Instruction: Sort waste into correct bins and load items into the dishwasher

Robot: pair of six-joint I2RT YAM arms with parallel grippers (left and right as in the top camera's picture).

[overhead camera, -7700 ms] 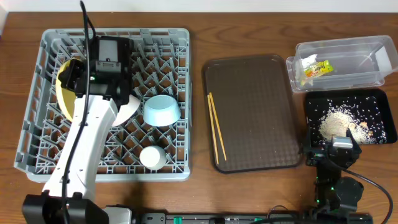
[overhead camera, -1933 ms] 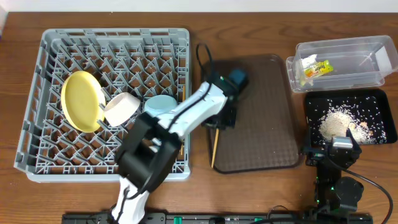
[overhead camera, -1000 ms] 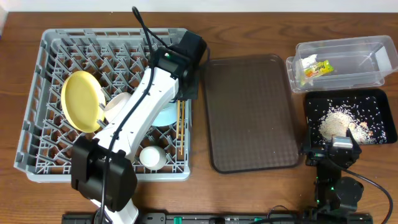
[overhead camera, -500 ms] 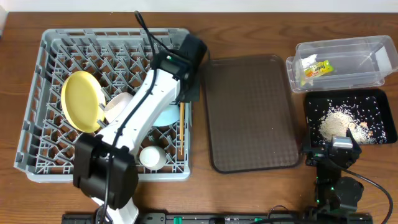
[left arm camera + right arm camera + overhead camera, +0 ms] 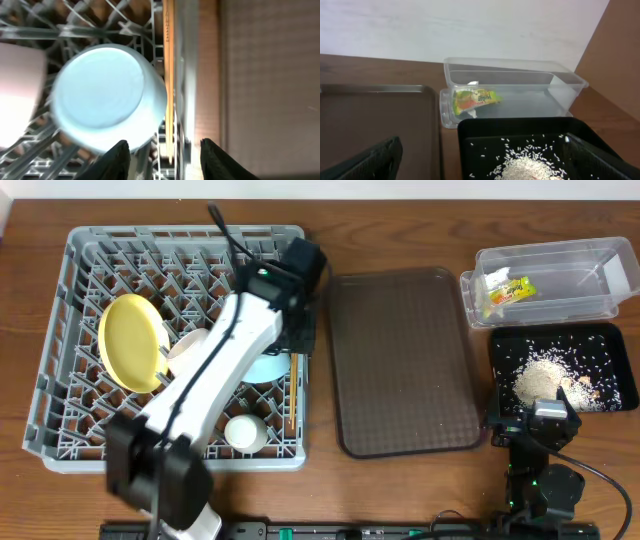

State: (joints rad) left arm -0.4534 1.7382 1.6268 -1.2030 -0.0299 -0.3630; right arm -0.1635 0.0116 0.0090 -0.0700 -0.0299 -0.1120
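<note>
The chopsticks (image 5: 292, 394) lie loose in the grey dish rack (image 5: 185, 232), along its right wall; in the left wrist view the chopsticks (image 5: 169, 75) run beside the upturned light-blue bowl (image 5: 107, 97). My left gripper (image 5: 298, 340) hovers over them, open and empty (image 5: 167, 162). The yellow plate (image 5: 130, 340), white bowl (image 5: 195, 350), light-blue bowl (image 5: 268, 366) and white cup (image 5: 243, 432) stand in the rack. The wrapper (image 5: 505, 290) lies in the clear tub (image 5: 600, 255). Rice (image 5: 540, 375) lies in the black tray (image 5: 560, 335). My right gripper (image 5: 535, 420) rests open (image 5: 485, 170) at the black tray's near edge.
The brown serving tray (image 5: 405, 360) lies between the rack and the bins, with nothing on it; its edge shows in the left wrist view (image 5: 270, 75). In the right wrist view the clear tub (image 5: 515, 82) with the wrapper (image 5: 475, 99) stands behind the black tray (image 5: 470, 130).
My left gripper carried the chopsticks from the brown tray into the rack and let them go. In the last half second the arm shifted slightly; the chopsticks stay put. The right arm has not moved.
</note>
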